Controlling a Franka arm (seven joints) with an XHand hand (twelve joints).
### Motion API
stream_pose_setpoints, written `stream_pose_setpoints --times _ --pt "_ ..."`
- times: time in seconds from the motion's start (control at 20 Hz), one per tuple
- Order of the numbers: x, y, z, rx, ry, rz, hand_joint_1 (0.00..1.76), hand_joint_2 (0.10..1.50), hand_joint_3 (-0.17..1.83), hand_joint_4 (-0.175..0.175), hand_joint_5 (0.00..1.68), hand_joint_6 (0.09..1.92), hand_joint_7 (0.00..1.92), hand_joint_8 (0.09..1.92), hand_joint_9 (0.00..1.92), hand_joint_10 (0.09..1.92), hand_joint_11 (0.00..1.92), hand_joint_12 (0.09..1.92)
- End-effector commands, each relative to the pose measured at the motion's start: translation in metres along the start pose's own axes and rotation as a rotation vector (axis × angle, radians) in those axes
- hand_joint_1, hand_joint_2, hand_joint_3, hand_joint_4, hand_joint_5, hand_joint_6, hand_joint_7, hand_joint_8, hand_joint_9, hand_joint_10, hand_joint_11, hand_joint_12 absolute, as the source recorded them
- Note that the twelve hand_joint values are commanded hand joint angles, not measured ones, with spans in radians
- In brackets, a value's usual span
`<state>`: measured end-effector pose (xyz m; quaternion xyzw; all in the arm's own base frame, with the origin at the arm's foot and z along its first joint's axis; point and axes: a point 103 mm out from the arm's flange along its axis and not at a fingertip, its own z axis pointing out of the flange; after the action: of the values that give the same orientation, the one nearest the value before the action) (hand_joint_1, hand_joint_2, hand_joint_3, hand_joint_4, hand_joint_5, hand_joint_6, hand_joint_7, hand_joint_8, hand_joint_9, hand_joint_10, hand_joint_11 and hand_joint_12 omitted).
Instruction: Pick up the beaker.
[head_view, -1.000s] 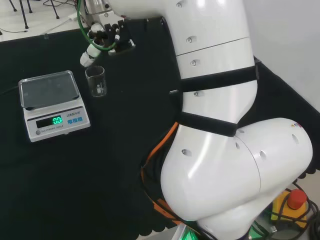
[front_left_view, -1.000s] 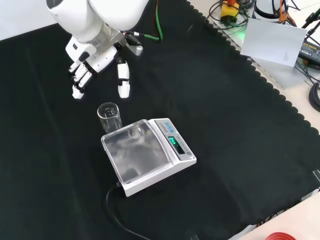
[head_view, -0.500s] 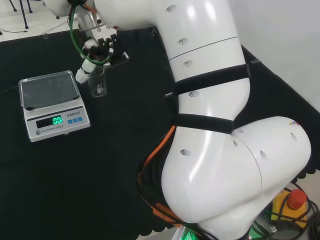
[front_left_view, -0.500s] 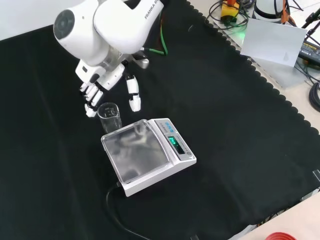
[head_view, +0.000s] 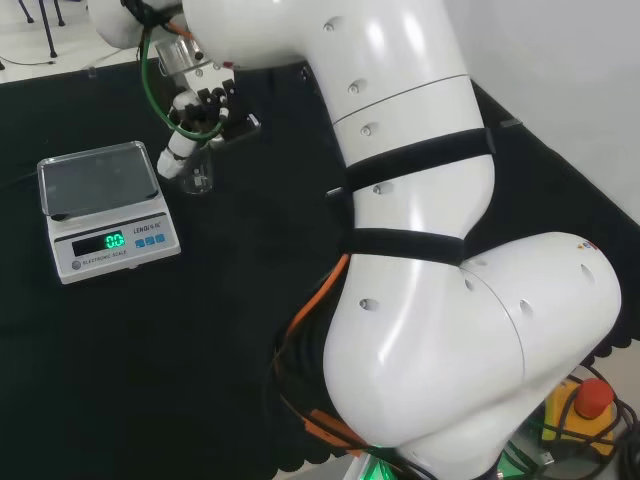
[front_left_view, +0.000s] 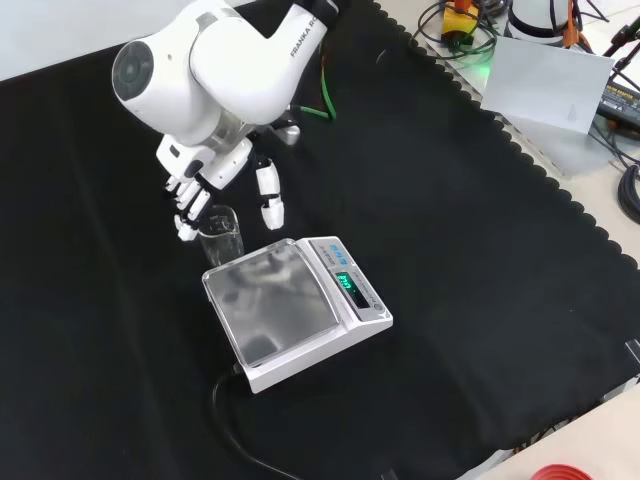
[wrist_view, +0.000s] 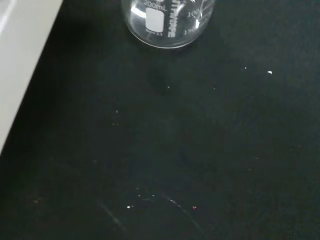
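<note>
— Black cloth (front_left_view: 470, 300) covers the whole bench; what stands nearest the front view's lower edge?

— A white scale (front_left_view: 295, 310) with a steel pan and a green lit display, its dark cable (front_left_view: 235, 425) trailing toward the cloth's near edge. In the head view the scale (head_view: 105, 210) sits toward the cloth's left side.

— And the beaker?

— Just behind the scale's far corner in the front view, upright on the cloth, stands the clear glass beaker (front_left_view: 220, 234). It looks empty. The head view has the beaker (head_view: 197, 175) just right of the scale's pan. In the wrist view its base (wrist_view: 167, 22) rests on the cloth, with the scale's pale edge (wrist_view: 20, 65) nearby.

— Where is the hand?

— Right at the beaker. In the front view the hand (front_left_view: 205, 170) comes down from the arm's white link (front_left_view: 215, 65); its fingers (front_left_view: 188, 210) hang to the left of the glass and the thumb (front_left_view: 269, 198) to the right, fairly straight and spread apart. The beaker sits between them. I cannot tell whether any fingertip touches the glass. In the head view the hand (head_view: 200, 100) is above the beaker, one white fingertip (head_view: 172, 158) at its rim.

— Anything farther off?

— A green cable (front_left_view: 322, 85) loops behind the wrist, over the far part of the cloth.
</note>
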<state>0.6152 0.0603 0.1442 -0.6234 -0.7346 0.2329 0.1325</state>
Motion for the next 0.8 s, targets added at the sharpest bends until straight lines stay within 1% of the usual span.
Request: stream_pose_setpoints --times 0.05,0.3,0.4,0.5,0.55,0.65,0.7,0.75,0.8 --pt "-0.001 0.009 0.012 0.015 -0.015 0.013 0.54 0.64 0.07 0.049 0.12 0.09 0.01 0.70 0.21 0.90 0.00 1.48" --pt "0.001 0.013 0.017 0.009 -0.015 0.025 0.56 0.65 0.07 0.050 0.12 0.09 0.01 0.70 0.21 0.90 0.00 1.48" --pt "0.003 0.017 0.019 -0.011 -0.013 0.033 0.57 0.65 0.07 0.052 0.12 0.09 0.02 0.70 0.21 0.90 0.00 1.49" --pt "0.005 0.017 0.021 -0.057 -0.008 0.047 0.61 0.67 0.07 0.055 0.15 0.09 0.07 0.71 0.25 0.90 0.00 1.53" --pt "0.007 0.017 0.021 -0.087 -0.005 0.057 0.63 0.68 0.07 0.057 0.18 0.09 0.11 0.72 0.29 0.89 0.04 1.53" --pt "0.009 0.014 0.022 -0.159 0.011 0.079 0.69 0.69 0.08 0.060 0.29 0.09 0.26 0.75 0.43 0.86 0.17 1.50" --pt "0.010 0.013 0.022 -0.183 0.016 0.087 0.72 0.70 0.09 0.062 0.36 0.09 0.33 0.77 0.51 0.83 0.25 1.46" --pt "0.010 0.012 0.021 -0.209 0.021 0.096 0.76 0.71 0.09 0.061 0.43 0.11 0.43 0.79 0.59 0.80 0.35 1.42" --pt "0.011 0.011 0.021 -0.236 0.027 0.106 0.80 0.71 0.11 0.061 0.49 0.18 0.52 0.80 0.69 0.76 0.44 1.38"
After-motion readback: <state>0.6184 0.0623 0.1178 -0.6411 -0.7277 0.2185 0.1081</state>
